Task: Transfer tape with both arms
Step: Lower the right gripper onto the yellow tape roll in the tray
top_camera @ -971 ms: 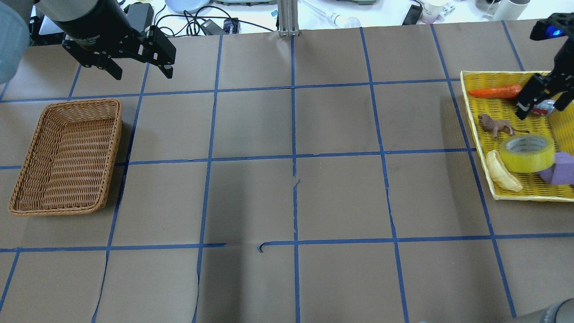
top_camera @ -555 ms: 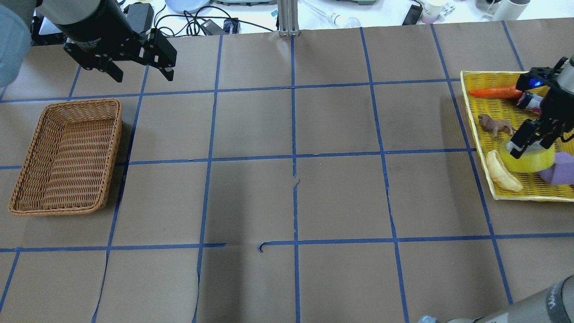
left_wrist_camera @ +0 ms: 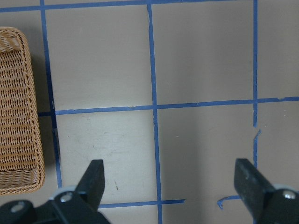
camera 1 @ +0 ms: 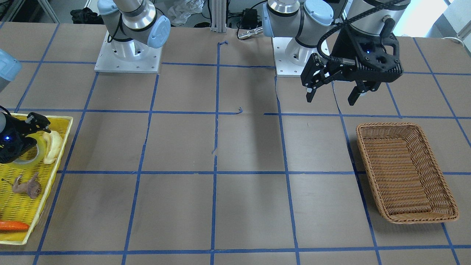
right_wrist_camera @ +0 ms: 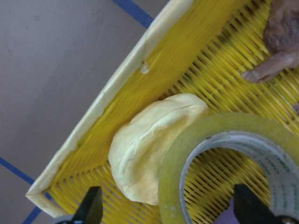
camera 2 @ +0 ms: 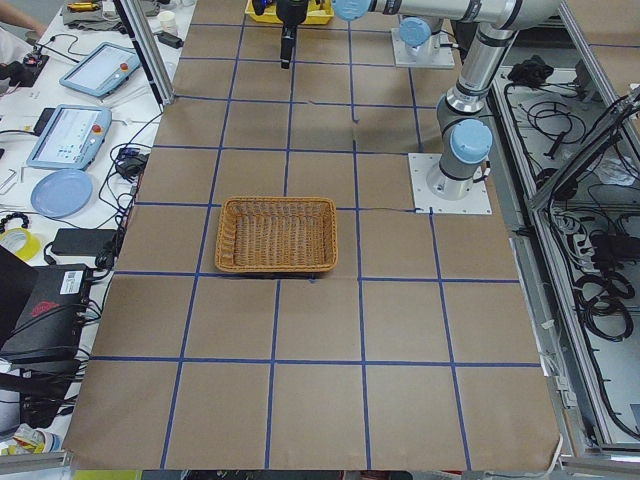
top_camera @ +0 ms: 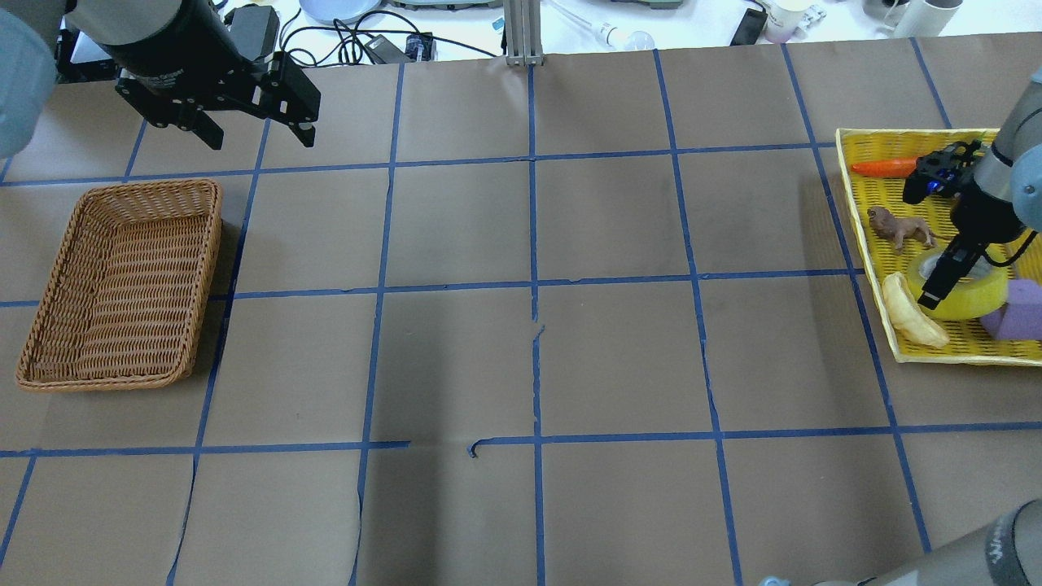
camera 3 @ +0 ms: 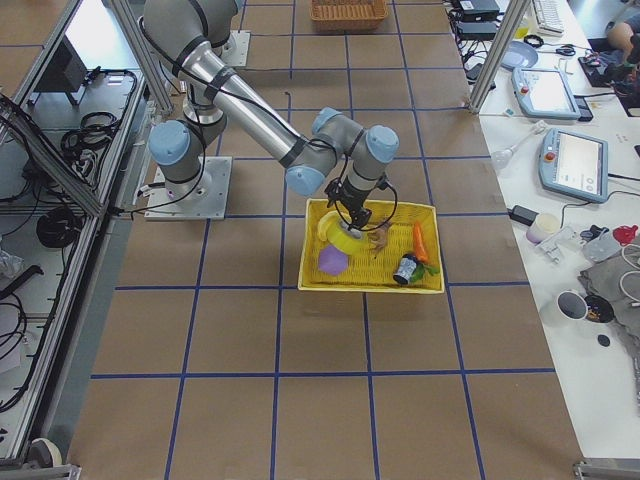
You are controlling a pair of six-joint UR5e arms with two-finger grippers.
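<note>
The yellow tape roll [top_camera: 977, 299] lies flat in the yellow tray [top_camera: 864, 236] at the table's right end. It also shows in the right wrist view [right_wrist_camera: 205, 135] and the front view [camera 1: 37, 150]. My right gripper [top_camera: 954, 281] is open and low over the roll. In the right wrist view [right_wrist_camera: 170, 210] one finger is over the pale banana toy [right_wrist_camera: 149, 149] and the other over the roll's core hole, so they straddle the roll's wall. My left gripper [top_camera: 259, 134] is open and empty, hovering above the table beyond the wicker basket [top_camera: 205, 244].
The tray also holds a brown lion figure [top_camera: 899, 228], an orange carrot [top_camera: 883, 168], a purple block [top_camera: 1017, 313] touching the tape, and the banana toy [top_camera: 912, 313]. The wicker basket [camera 1: 404, 126] is empty. Blue tape lines grid the brown table.
My right gripper has moved from the tray's far part near the carrot towards the robot and down onto the tape roll. The left arm has barely moved.
</note>
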